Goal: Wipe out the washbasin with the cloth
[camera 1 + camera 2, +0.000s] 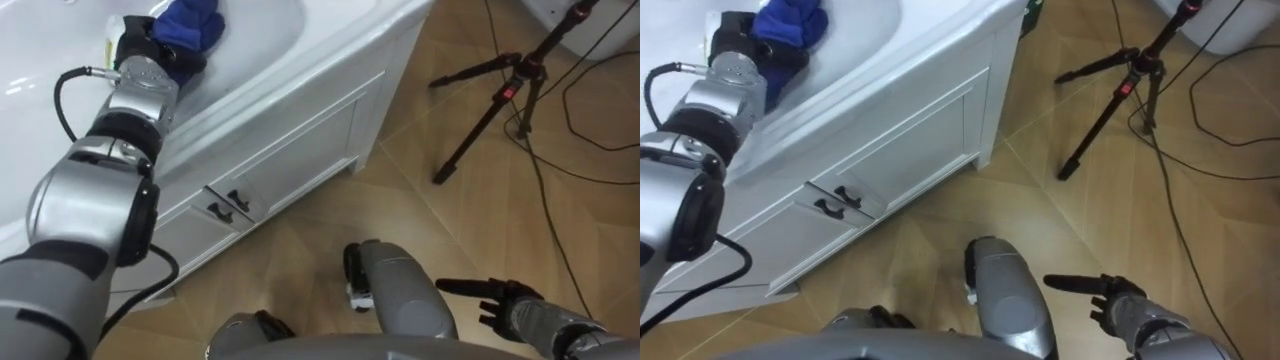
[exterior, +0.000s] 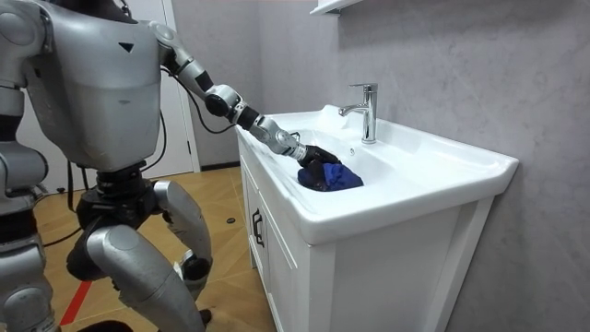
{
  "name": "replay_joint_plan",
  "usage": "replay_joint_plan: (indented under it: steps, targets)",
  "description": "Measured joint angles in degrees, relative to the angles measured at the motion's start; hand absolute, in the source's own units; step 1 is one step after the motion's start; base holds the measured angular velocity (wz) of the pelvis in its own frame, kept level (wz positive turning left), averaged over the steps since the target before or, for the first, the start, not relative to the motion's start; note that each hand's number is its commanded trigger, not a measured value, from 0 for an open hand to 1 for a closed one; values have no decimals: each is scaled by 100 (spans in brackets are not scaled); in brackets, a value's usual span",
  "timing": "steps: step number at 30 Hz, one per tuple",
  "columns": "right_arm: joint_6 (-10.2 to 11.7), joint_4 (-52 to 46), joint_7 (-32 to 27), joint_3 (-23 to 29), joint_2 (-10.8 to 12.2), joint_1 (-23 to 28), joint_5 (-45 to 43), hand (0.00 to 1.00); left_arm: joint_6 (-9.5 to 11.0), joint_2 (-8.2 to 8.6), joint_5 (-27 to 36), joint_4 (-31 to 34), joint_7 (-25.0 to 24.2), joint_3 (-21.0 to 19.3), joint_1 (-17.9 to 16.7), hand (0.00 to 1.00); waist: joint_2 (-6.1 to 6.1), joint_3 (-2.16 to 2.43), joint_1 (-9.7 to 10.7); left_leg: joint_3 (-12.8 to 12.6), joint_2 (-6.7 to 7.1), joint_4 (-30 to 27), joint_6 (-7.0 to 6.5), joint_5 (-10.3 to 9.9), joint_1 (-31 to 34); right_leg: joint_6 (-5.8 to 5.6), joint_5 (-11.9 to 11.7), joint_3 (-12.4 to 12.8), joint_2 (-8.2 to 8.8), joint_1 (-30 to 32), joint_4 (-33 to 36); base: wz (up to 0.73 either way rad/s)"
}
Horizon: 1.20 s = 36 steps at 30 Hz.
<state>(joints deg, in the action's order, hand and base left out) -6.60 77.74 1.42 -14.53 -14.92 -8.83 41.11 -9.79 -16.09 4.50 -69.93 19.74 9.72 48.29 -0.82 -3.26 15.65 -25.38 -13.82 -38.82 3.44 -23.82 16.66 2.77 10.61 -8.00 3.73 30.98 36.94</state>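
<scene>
You see a white basin [image 2: 410, 198] set on a white cabinet [image 1: 310, 150] with two dark handles [image 1: 238, 200]. A blue cloth [image 2: 337, 176] lies bunched in the bowl, near the chrome tap [image 2: 368, 111] on the back rim. A black tripod [image 1: 527, 68] stands on the wooden floor [image 1: 400, 215] beside the cabinet.

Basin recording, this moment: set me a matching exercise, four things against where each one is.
1 blue cloth
2 right hand
3 tripod
4 tap

A standing on the wood floor
B on the basin's back rim
C low above the floor, holding nothing
D in the basin, gripped by the left hand

Pairs: 1-D, 2-C, 3-A, 4-B.
</scene>
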Motion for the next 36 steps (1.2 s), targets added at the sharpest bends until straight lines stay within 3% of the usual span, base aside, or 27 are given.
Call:
replay_joint_plan:
  steps: [8, 11, 13, 14, 15, 16, 17, 18, 19, 20, 21, 23, 24, 25, 27, 29, 31, 36]
  targets:
    - [152, -10, 8, -189, -11, -8, 165, 0, 85, 168, -3, 51, 340, 86, 106, 100, 1, 0, 10, -56, -148, -251, 60, -143, 3, 63, 86, -15, -71, 62, 177, -8]
    - [187, -25, 7, -226, -33, -14, 121, 0, 124, 175, -8, 194, 471, 123, 106, 100, 24, 0, 28, -173, -163, -359, 61, -171, -14, 74, 104, 89, -96, 162, 282, -24]
    - [193, -32, 16, -304, -15, -57, 97, 0, 159, 128, -11, 269, 594, 49, 105, 100, 107, -13, -140, -574, -327, -494, 35, -191, -171, 95, 13, 339, -297, 220, 262, -80]
    - [194, -41, 28, -365, -16, -64, 91, 0, 159, 113, -10, 299, 633, 20, 105, 100, 136, -14, -190, -729, -373, -481, 34, -236, -252, 120, -11, 298, -304, 243, 251, -112]
    - [203, -52, 49, -495, -21, -67, 96, 0, 170, 62, -10, 393, 723, -67, 107, 100, 187, -5, -356, -1032, -519, -471, 90, -367, -388, 232, -90, -28, -243, 319, 212, -104]
    - [206, -64, 50, -542, -22, -66, 110, 0, 189, 15, -10, 432, 771, -78, 106, 100, 218, -3, -475, -1217, -604, -491, 64, -428, -455, 338, -154, -388, -133, 325, 146, -146]
    - [226, -146, 45, -671, -31, -89, 114, 0, 264, -110, -15, 487, 890, -108, 109, 100, 246, 10, -643, -1557, -809, -544, 67, -488, -517, 545, -206, -1425, 263, 218, -10, -110]
    - [255, -181, 49, -677, -27, -32, 95, 0, 325, -187, -26, 525, 1006, -191, 115, 100, 253, 7, -632, -1617, -912, -659, 41, -545, -496, 547, -3, -2131, 690, 163, 310, -67]
    - [262, -167, 48, -674, -29, 44, 85, 0, 361, -191, -26, 524, 1050, -227, 115, 100, 264, 5, -581, -1595, -929, -736, 57, -584, -504, 545, 180, -2237, 937, 130, 638, 4]
    - [277, -101, 48, -677, -22, 179, 85, 0, 398, -190, -24, 525, 1093, -204, 116, 100, 333, 17, -515, -1584, -934, -883, 116, -673, -562, 437, 509, -2269, 1283, 64, 1091, 14]
    - [294, -11, 60, -685, -6, 225, 96, 0, 458, -240, -18, 534, 1131, -208, 114, 100, 396, 12, -504, -1586, -944, -1015, 184, -754, -617, 395, 706, -2279, 1305, 70, 1225, -3]
    - [429, 12, 56, -693, -19, 172, 106, 0, 507, -341, -11, 630, 1273, -221, 118, 100, 348, 20, -496, -1549, -975, -1037, 182, -762, -501, 352, 780, -2224, 1171, 143, 1127, -16]
    - [484, 8, 70, -791, -28, 129, 112, 0, 583, -424, -11, 643, 1342, -208, 122, 100, 343, 23, -487, -1503, -979, -1038, 172, -750, -424, 438, 733, -2232, 1116, 175, 1062, -12]
    - [541, 14, 101, -912, -68, 122, 108, 0, 618, -473, -11, 611, 1342, -164, 121, 100, 344, 23, -483, -1475, -976, -1048, 176, -742, -419, 650, 667, -2242, 1105, 163, 1043, -9]
    - [635, 22, 133, -909, -131, 121, 107, 0, 671, -478, -11, 588, 1334, -120, 121, 100, 322, 20, -468, -1458, -934, -1047, 185, -729, -413, 713, 625, -2261, 1105, 144, 992, -2]
    - [740, 14, 152, -904, -148, 125, 112, 0, 753, -471, -12, 569, 1326, -19, 115, 100, 313, 15, -475, -1458, -922, -1052, 251, -687, -415, 704, 565, -2274, 1113, 127, 947, 0]
    - [833, -2, 210, -898, -164, 138, 109, 0, 806, -467, -14, 569, 1310, 13, 110, 100, 287, 13, -491, -1465, -925, -1057, 217, -706, -411, 679, 505, -2272, 1127, 123, 906, 0]
    - [859, -18, 365, -904, -305, 244, 111, 0, 898, -487, -12, 570, 1184, 59, 102, 100, 32, 18, -525, -1533, -812, -1071, 86, -777, -417, 590, 355, -2259, 1251, 161, 875, -1]
